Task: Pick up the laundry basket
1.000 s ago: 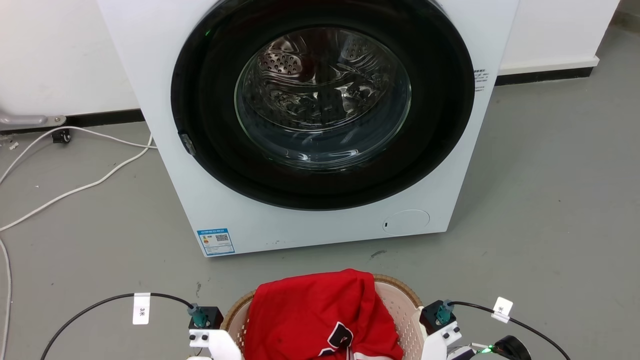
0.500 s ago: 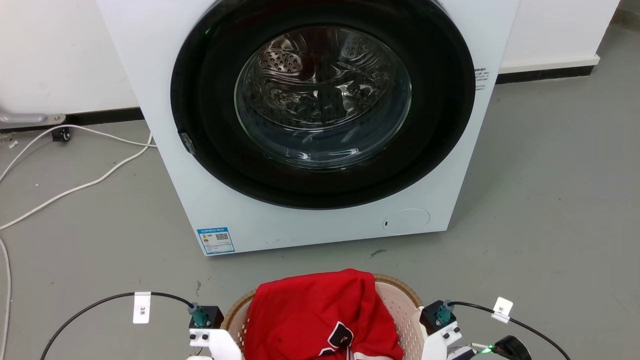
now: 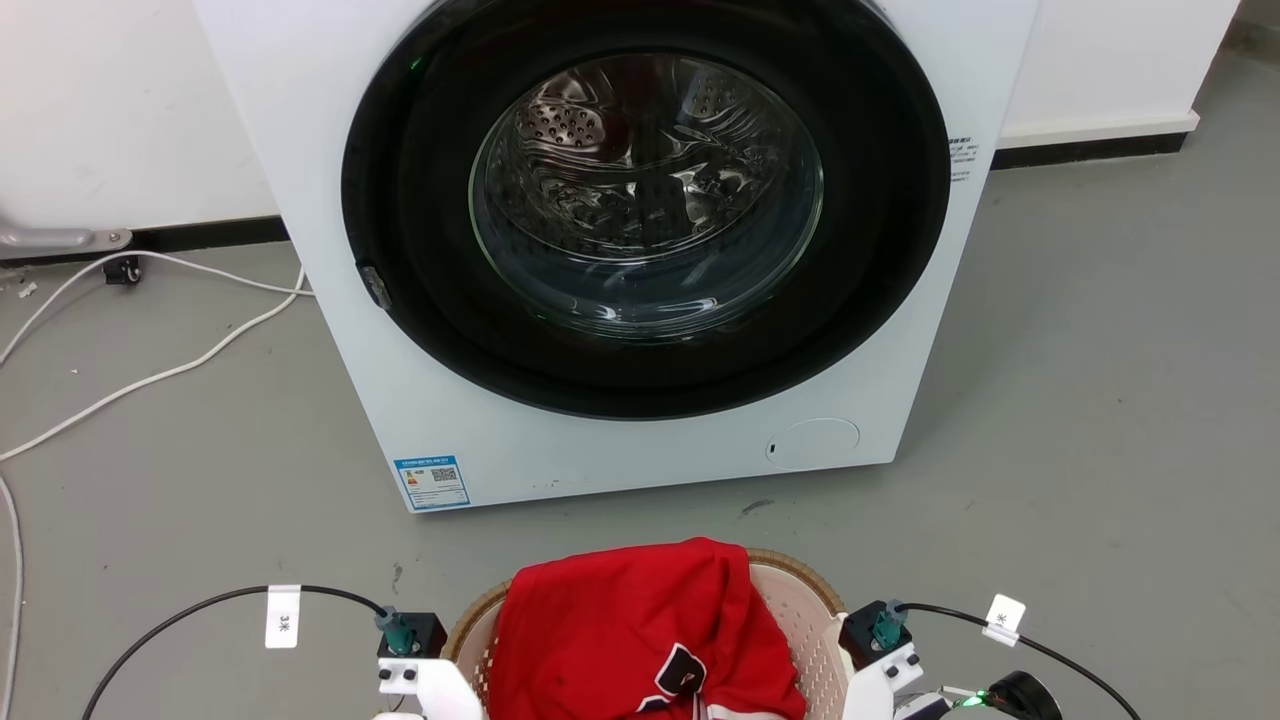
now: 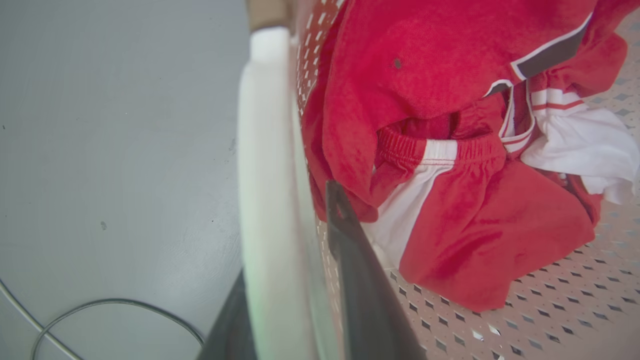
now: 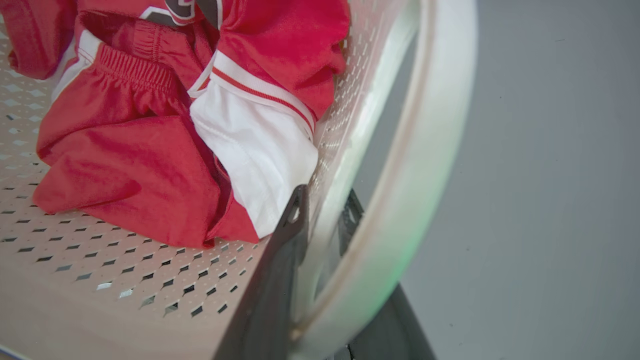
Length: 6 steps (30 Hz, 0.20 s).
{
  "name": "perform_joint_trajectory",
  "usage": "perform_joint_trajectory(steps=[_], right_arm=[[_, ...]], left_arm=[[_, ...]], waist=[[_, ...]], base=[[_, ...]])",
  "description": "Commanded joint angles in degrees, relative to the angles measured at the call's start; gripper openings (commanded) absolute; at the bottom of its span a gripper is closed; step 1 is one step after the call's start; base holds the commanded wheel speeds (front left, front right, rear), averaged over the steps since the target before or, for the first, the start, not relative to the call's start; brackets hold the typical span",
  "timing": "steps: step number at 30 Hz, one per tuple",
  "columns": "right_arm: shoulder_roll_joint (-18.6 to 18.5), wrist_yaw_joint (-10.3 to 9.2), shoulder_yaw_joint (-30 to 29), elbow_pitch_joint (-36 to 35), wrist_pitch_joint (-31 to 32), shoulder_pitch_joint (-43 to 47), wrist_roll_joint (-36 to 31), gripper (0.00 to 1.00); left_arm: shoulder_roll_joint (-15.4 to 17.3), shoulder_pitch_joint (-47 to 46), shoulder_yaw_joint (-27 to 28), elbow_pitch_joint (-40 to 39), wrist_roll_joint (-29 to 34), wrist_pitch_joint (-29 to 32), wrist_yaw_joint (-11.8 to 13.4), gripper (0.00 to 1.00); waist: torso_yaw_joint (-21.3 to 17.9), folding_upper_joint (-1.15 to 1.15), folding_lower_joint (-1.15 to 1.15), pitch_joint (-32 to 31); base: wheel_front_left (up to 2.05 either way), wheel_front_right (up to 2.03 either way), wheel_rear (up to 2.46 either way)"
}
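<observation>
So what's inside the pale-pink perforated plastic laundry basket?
Crumpled red-and-white sports clothes lie in the pale-pink perforated plastic laundry basket, among them red shorts with a white side stripe. Part of the perforated floor shows bare. Whatever lies beneath the clothes is covered.

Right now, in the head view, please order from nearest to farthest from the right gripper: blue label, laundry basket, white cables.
1. laundry basket, at the right gripper.
2. blue label, washing machine lower left.
3. white cables, floor, far left.
</observation>
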Motion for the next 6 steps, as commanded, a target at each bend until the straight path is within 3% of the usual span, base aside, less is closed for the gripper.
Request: perform_joint_trajectory(steps=[1,6], right_arm=[[-0.7,0.17,0.3,0.3,-0.1,0.0,-0.3,0.0],[-0.7,0.17,0.3,0.3,0.0,0.1,-0.4,0.0]], left_arm=[[0.9,-0.6,-0.4,0.2,0.3,-0.1,-0.3,0.0],[1.0,-0.7,-1.0,0.3,-0.4,-0.1,-0.3,0.0]], waist=[[0.0,0.0,0.0,0.0],[0.0,0.0,0.0,-0.1]], base=[[0.0,0.0,0.0],[0.0,0.0,0.0]])
